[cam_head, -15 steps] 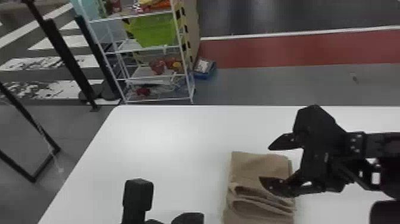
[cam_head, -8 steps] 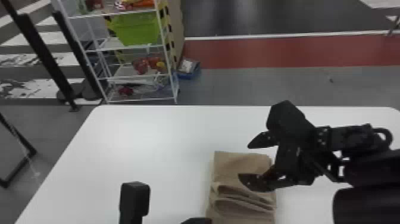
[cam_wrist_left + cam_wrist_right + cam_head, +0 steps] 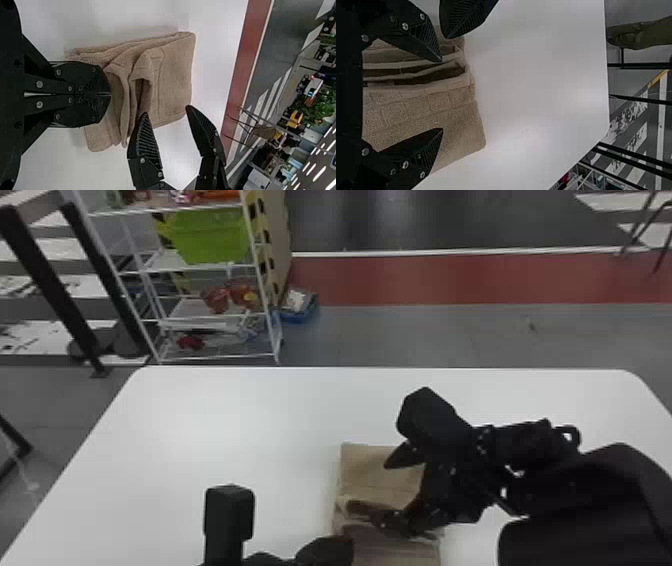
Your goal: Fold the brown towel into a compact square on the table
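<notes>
- Brown towel [image 3: 375, 472]: lies on the white desk [image 3: 220, 430] in front of the robot, folded into a stack. One end panel is flat; beside it, several layers bulge up in loose ridges with gaps between them.
- Left tool [image 3: 345, 548]: positioned over the ridged part of the towel. Its two tips are together, with no cloth seen between them. Contact with the towel cannot be confirmed.
- Right tool [image 3: 370, 485]: positioned over the towel from the right side. Its tips are apart, one over the ridged layers, the other over the flat panel. The space between the tips is wide, and nothing is clamped.
- Wire rack [image 3: 165, 261]: stands on the floor beyond the desk, toward the left, and carries a green bin [image 3: 210, 237].
- Blue tray [image 3: 300, 316]: sits on the floor beside the rack, with items in it.
</notes>
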Motion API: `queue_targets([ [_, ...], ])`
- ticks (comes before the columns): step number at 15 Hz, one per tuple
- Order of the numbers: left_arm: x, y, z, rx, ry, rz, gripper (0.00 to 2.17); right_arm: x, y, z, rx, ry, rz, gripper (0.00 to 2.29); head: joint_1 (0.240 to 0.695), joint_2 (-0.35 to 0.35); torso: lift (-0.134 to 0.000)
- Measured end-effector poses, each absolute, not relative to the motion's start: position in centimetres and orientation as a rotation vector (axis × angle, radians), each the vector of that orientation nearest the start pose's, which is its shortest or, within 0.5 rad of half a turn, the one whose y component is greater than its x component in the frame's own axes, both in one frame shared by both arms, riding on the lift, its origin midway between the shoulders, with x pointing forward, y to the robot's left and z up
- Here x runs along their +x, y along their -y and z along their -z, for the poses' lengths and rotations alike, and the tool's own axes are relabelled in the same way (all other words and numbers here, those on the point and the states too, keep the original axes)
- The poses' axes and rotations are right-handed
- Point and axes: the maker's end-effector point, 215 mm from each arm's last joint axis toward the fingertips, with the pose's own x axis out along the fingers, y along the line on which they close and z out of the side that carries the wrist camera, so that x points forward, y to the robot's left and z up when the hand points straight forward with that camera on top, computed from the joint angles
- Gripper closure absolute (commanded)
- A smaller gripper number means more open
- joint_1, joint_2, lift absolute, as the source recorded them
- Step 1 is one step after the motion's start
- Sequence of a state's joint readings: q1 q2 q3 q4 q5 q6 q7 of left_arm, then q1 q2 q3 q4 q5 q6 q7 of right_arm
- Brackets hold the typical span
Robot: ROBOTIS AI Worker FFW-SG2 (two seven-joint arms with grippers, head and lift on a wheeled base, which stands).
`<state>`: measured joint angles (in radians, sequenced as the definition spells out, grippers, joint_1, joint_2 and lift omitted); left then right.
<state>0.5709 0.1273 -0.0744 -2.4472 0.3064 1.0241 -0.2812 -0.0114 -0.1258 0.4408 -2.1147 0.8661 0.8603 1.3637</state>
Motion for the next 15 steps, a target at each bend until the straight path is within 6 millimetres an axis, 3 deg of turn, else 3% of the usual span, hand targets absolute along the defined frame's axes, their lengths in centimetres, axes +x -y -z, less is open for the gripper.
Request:
queue_targets([
  [9, 31.4, -8.4, 43.5, -0.242, -0.767, 0.548, 2.01, 38.8, 0.8, 41.4, -0.629, -0.724, -1.187, 0.38, 0.695, 0.125, -0.123],
  [15, 31.3, -8.3, 43.7, -0.238, -0.785, 0.551, 2.01, 38.7, 0.4, 41.3, -0.755, -0.660, -1.243, 0.38, 0.695, 0.129, -0.123],
])
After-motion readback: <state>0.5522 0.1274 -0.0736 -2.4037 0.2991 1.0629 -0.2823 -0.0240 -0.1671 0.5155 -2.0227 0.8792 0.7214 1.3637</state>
